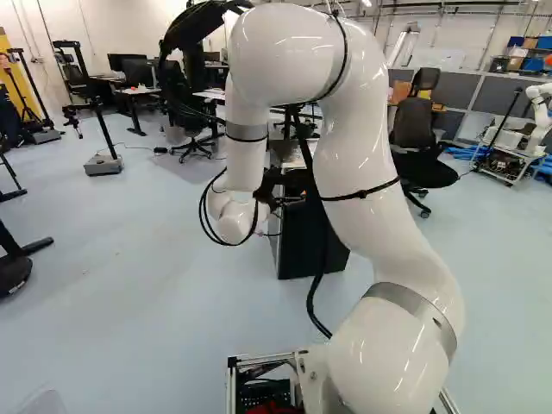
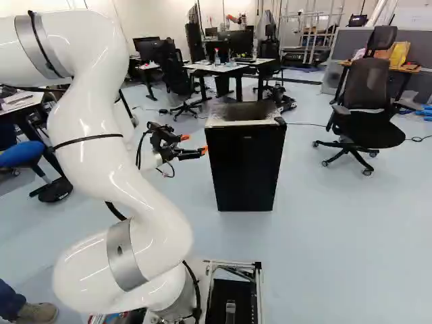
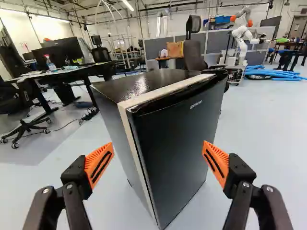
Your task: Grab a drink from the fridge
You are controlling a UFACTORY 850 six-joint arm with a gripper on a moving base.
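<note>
Hand (image 2: 195, 144) released, fingers spread wide; black fridge (image 2: 246, 169) ahead, door closed.

We see one small, box-shaped black fridge (image 2: 244, 165), standing upright on the floor (image 2: 344, 229), ahead of the gripper (image 2: 194, 144) and apart from it. Its door (image 3: 177, 148) is shut, smooth and dark, with small pale lettering near the upper edge. A pale strip runs behind the door, along the top and down the side. The glossy black top catches the light, and one front corner points towards the gripper.
</note>
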